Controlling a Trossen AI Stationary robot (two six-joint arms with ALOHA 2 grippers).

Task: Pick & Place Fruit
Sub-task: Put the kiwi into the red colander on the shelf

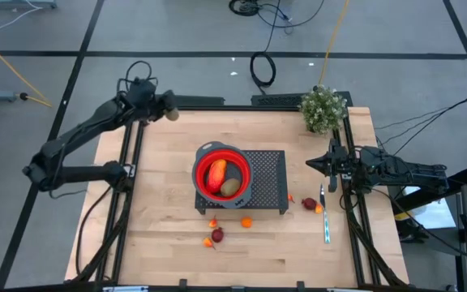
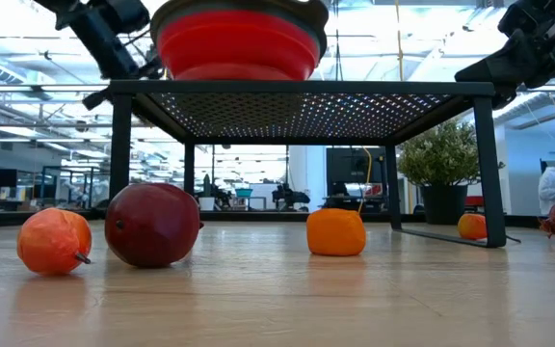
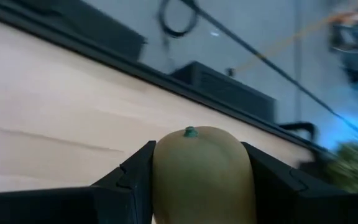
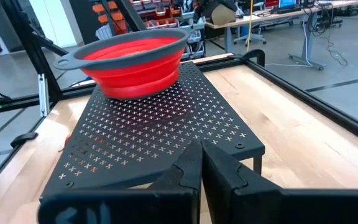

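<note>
My left gripper [image 1: 171, 113] is over the table's far left corner, shut on a pale brown oval fruit [image 3: 201, 174]. A red bowl [image 1: 203, 165] stands on a black perforated rack [image 1: 267, 174] and holds a red-orange-yellow fruit [image 1: 216, 174] and a brown oval [image 1: 232, 186]. Two dark red fruits [image 1: 217, 235] [image 1: 309, 203] and small orange balls [image 1: 246, 221] lie on the table near the rack. My right gripper [image 1: 310, 165] is shut and empty, just right of the rack, and points at it [image 4: 201, 155]. My left gripper pinches the brown oval fruit by its two long sides [image 3: 160, 180] between its two fingers [image 3: 135, 177]. The fingers lie along the fruit. The fruit's end with a small green tip [image 3: 191, 132] points forward past the fingertips. The fruit is clear of the table.
A leafy potted plant [image 1: 324, 108] stands at the far right corner. A thin pale-handled utensil [image 1: 326, 223] lies at the right, near the dark red fruit. Black frame rails run along the table's left and right sides. The near left of the table is bare wood.
</note>
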